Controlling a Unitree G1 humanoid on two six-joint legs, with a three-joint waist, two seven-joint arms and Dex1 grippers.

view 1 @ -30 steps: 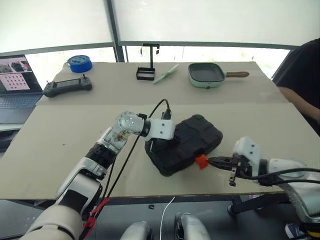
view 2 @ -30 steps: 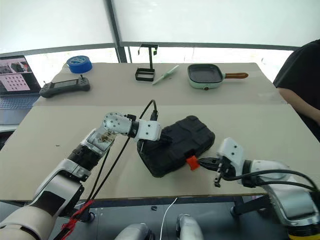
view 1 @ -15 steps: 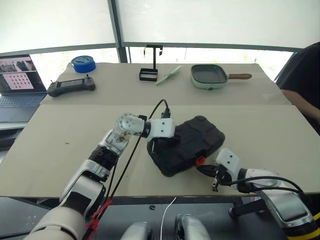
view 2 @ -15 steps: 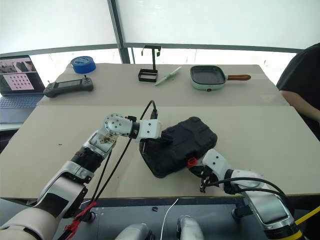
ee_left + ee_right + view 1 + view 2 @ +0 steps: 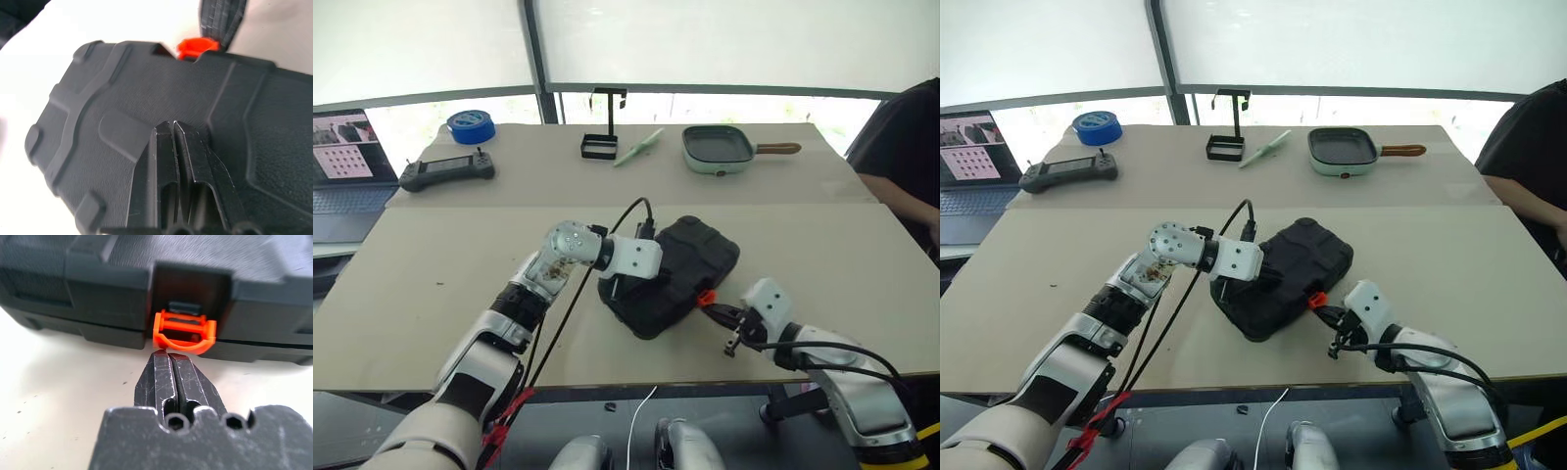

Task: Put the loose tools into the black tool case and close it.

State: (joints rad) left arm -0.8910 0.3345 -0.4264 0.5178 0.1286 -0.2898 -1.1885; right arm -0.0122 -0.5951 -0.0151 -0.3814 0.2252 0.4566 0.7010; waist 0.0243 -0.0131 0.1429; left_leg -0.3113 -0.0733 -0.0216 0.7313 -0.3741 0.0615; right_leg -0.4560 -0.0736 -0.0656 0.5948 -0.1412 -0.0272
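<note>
Right gripper [image 5: 167, 354] clenched, both black fingers pressed flat together, empty — tips just beside the underside of the orange latch [image 5: 185, 330] on the black tool case [image 5: 677, 275], pointing straight at it; cannot tell whether touching. Left gripper [image 5: 173, 128] likewise squeezed closed on nothing, fingertips lying against the ribbed lid of the case on the side away from the latch. Case closed, lid down on base, lying skewed on the tan table [image 5: 431, 255] near its front edge, between the two grippers. Latch hanging out from its notch in the case's front wall, not folded flat. Well beyond the case, along the far edge of the table: blue tape roll [image 5: 470, 125] at the far left, black handheld controller [image 5: 445, 171] just in front of it, small black stand [image 5: 601, 137] and a pale green utensil [image 5: 638, 147] straight behind the case, a green pan [image 5: 720, 147] with a brown handle behind and to the right. Laptop [image 5: 347, 162] off the table's left end. Person's dark sleeve [image 5: 901, 137] far right of the case.
</note>
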